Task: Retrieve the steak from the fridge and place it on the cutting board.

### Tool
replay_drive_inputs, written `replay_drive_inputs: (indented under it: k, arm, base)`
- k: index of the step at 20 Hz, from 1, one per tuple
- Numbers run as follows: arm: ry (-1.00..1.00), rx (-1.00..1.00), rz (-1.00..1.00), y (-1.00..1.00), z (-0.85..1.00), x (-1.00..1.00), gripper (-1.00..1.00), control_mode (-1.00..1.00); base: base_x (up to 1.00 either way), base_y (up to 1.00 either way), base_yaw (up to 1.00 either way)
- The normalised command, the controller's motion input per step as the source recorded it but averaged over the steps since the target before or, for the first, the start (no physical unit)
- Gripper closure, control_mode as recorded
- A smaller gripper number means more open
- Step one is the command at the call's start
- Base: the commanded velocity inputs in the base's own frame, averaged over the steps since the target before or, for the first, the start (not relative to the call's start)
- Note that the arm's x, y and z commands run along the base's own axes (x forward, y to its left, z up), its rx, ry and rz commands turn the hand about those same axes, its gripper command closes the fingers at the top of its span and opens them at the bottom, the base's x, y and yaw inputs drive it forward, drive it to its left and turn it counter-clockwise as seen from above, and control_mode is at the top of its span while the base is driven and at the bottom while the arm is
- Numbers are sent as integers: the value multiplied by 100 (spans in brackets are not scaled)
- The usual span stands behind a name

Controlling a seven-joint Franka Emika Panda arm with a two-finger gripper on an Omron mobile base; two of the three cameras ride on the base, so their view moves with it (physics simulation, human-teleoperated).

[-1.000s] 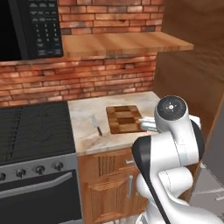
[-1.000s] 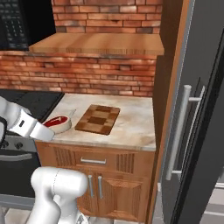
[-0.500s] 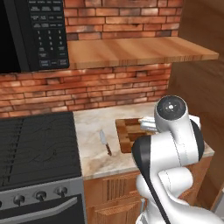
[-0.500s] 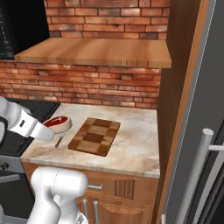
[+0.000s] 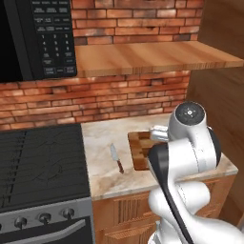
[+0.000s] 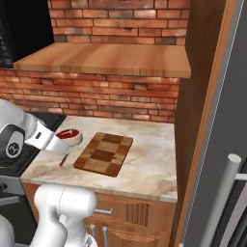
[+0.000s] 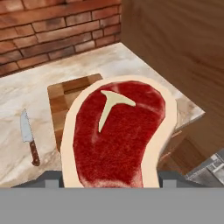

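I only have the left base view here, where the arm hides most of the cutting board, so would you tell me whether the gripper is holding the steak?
Observer: Yes. In the hand view the steak sits right at the gripper, red face toward the camera.
Operator: Thank you. Is it over the cutting board yet?
Observer: Not quite. From the right base view the steak hangs off the left edge of the cutting board, above the counter.
Operator: Is anything lying on the board?
Observer: No, its checkered top is bare. A knife lies on the counter beside it, apart from it.
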Motion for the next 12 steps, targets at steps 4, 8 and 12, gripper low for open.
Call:
replay_drive_inputs:
  k: [4, 8, 12]
  arm:
    - [13, 13, 9, 0, -39, 47, 100, -100]
    - [7, 2, 4, 0, -5, 43, 100, -100]
    - [3, 0, 2, -11, -9, 41, 100, -100]
  base:
    - [0, 0, 0]
    - [0, 0, 0]
    - [0, 0, 0]
